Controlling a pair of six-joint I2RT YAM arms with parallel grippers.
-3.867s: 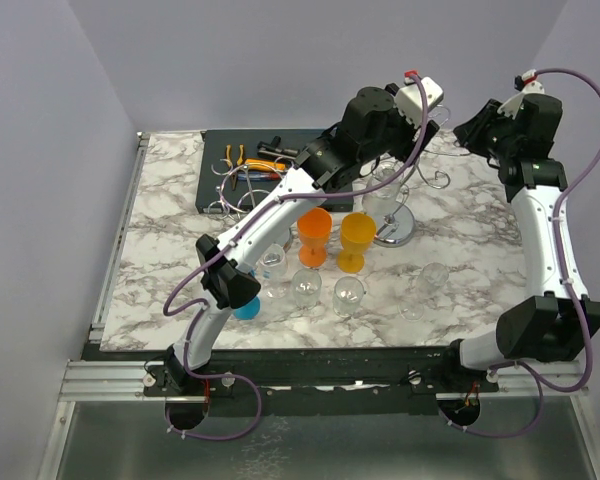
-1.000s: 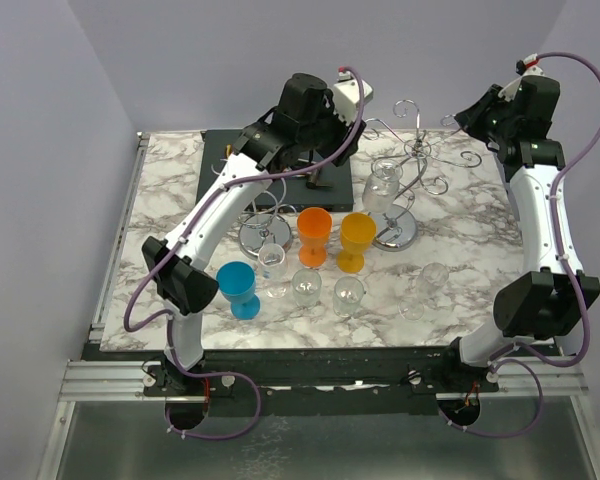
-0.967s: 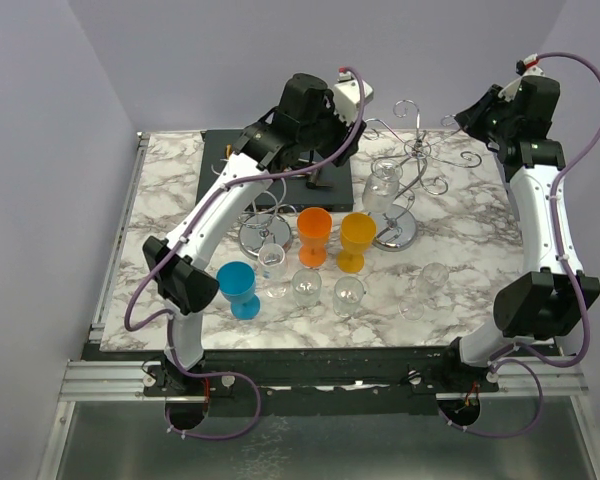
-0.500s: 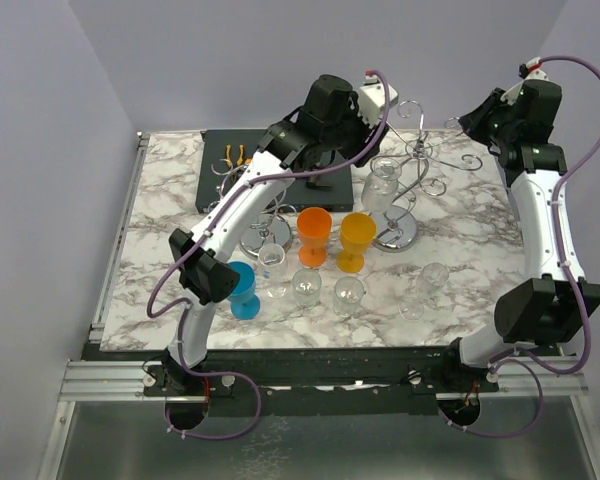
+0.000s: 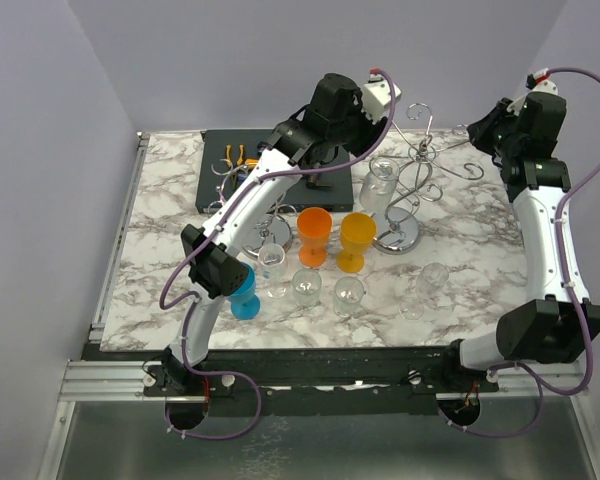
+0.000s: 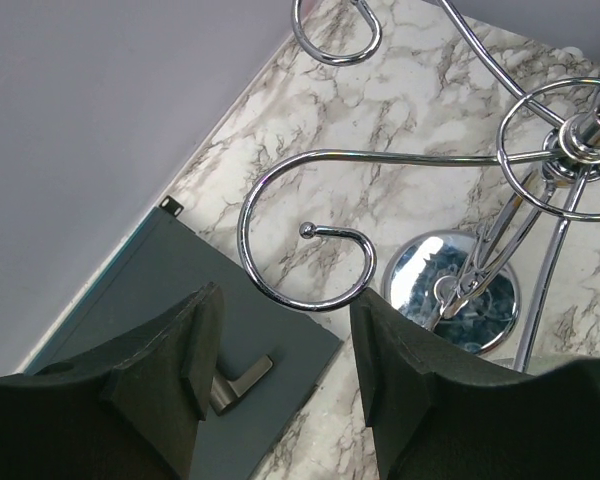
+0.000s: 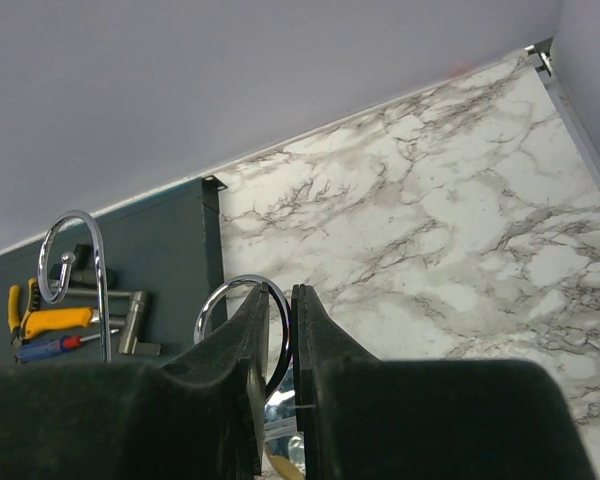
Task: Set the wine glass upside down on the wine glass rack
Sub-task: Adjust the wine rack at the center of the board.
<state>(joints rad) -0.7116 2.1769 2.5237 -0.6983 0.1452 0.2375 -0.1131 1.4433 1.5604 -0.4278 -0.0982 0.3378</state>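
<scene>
Findings, largest item first.

The marble table (image 5: 160, 250) carries all items. The left arm (image 5: 250, 195) reaches to the far centre and the right arm (image 5: 545, 240) to the far right.

The left pincer (image 6: 283, 320) stands wide and holds nothing. In its wrist view one curled hook of the rack (image 5: 400, 237) shows in the gap, beyond the fingers and clear of them. The right pincer (image 7: 288, 300) is narrow, closed on a wire loop of that rack at its far right side.

The wine glass (image 5: 378, 186) hangs upside down on the rack, foot up and bowl down, on the rack's left side. In the top view it lies at about 5 o'clock from the left pincer's head, near but apart. From the right pincer it lies at about 8 o'clock, well apart.

Count:
- One dark mat (image 5: 208, 145), far left.
- Two racks: the one noted, and a second rack (image 5: 273, 233) at its 9 o'clock, partly hidden by the left arm.
- Three coloured cups: an orange cup (image 5: 315, 234), a yellow cup (image 5: 357, 240) just beside it, and a blue cup (image 5: 245, 298) at the left arm's elbow.
- Clear glasses (image 5: 306, 287) standing on the table: at least four; the exact number cannot be told.
- On the mat: several tools, among them pliers (image 7: 50, 322), a screwdriver and a grey metal hammer-like tool.
</scene>
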